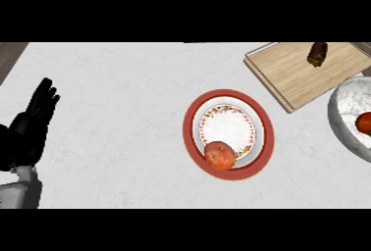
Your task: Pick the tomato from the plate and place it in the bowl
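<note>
The scene is taken up by a pale, marbled counter [116, 98]; at its upper right a light wooden cutting board [297, 73] is laid at an angle, with a small dark brown item [317, 54] resting near its far edge; just below the board, at the right edge of the view, part of a grey bowl [344, 115] is seen, and a red round thing [364, 122] is partly visible inside it; near the middle a red-rimmed plate [190, 128] with a patterned white centre is set; at the left edge the left hand [33, 122] is shown resting with fingers straight and opened upward, holding nothing; the tomato [220, 156] is found on the plate's near rim, well apart from the hand; the right hand is not seen.
</note>
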Controlling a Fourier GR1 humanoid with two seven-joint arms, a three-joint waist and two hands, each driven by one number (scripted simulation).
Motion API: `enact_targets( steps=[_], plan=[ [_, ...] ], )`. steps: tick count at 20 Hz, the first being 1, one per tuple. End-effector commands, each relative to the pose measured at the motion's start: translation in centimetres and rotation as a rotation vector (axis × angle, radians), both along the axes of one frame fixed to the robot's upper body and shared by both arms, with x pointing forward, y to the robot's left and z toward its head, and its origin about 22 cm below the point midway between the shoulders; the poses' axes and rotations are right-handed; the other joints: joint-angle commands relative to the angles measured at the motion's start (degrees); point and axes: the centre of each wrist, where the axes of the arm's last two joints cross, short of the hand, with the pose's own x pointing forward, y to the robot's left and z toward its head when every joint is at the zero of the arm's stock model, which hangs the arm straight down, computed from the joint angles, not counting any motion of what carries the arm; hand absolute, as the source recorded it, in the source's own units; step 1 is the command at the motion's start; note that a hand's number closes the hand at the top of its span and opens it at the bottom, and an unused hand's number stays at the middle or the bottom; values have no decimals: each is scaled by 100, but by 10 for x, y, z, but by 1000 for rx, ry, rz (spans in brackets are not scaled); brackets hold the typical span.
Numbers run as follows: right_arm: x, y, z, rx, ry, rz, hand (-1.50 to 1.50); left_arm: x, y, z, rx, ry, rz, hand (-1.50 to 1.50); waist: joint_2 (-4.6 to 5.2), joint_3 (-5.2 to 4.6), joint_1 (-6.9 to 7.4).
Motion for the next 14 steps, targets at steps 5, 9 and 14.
enact_targets(
  steps=[5, 9, 14],
  plan=[
    [-117, -52, -1, 46, -27, 27, -150, 1, -9, -9, -7, -10, -4, 0, 10, -4, -17],
    [-146, -63, -8, 99, -120, 99, -150, 3, 3, -6, -10, 11, 2, 0, 16, 0, 22],
    [-152, -60, -28, 114, -170, 99, -150, -7, -6, -13, 0, 3, -14, 0, 19, -2, 73]
  ],
)
